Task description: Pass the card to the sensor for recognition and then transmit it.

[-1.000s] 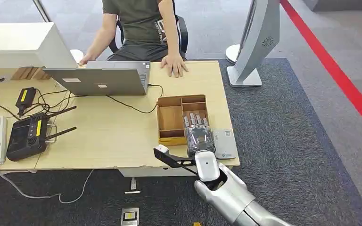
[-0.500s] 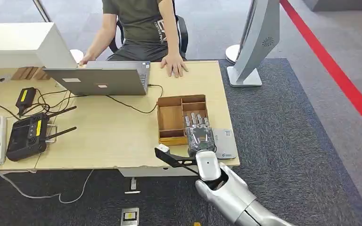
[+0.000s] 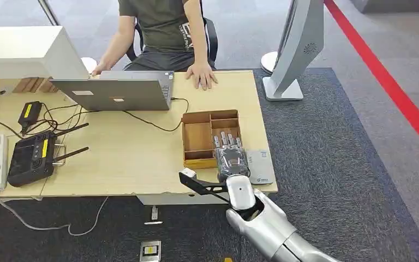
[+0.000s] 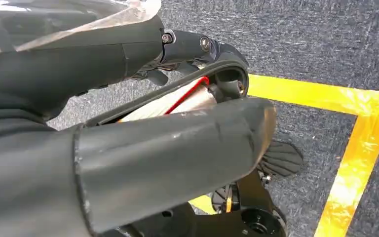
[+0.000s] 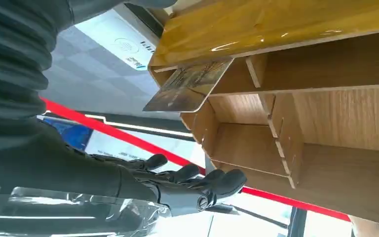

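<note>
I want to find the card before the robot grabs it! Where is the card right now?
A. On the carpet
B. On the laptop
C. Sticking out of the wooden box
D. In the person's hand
C: in the right wrist view the card pokes out of a slot of the wooden box, with the right hand reaching close beside it, fingers apart and not holding it.

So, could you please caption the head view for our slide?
Right robot hand reaching over the wooden tray, beside the card reader.
</note>
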You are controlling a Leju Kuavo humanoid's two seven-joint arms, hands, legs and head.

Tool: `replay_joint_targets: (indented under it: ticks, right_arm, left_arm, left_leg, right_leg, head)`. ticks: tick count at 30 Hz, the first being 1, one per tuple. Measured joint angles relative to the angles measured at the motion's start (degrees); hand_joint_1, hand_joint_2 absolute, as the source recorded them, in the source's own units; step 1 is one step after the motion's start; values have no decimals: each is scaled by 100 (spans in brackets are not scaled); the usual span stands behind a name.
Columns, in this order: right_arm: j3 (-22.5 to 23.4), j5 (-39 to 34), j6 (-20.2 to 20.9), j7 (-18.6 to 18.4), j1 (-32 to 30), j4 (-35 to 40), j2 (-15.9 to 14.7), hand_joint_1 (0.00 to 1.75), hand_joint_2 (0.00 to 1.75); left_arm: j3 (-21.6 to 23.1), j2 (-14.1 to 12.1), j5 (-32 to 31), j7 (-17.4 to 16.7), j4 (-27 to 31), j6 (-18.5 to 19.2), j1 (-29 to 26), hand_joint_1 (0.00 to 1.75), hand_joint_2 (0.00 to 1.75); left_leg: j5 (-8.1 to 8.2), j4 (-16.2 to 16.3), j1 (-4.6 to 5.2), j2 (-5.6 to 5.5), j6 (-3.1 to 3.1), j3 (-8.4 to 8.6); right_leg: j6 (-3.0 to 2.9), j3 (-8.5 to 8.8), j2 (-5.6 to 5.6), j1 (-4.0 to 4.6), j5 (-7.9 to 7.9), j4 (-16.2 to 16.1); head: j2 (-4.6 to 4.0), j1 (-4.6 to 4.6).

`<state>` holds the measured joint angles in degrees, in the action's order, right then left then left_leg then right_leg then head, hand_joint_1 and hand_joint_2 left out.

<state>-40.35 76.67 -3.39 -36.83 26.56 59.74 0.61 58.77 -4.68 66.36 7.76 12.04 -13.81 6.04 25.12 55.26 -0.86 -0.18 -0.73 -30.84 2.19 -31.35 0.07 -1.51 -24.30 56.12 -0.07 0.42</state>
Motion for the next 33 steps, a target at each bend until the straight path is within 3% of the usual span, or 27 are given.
replay_joint_targets:
  ticks: [33]
  right_arm:
    - [61, -92, 88, -37, -13, -107, -199, 0, 175]
  left_arm:
    - [-4, -7, -74, 57, -2, 61, -1, 0, 0]
  left_leg:
    - [0, 0, 0, 0, 0, 0]
  right_leg:
    - [0, 0, 0, 0, 0, 0]
  head:
    - [-2, 0]
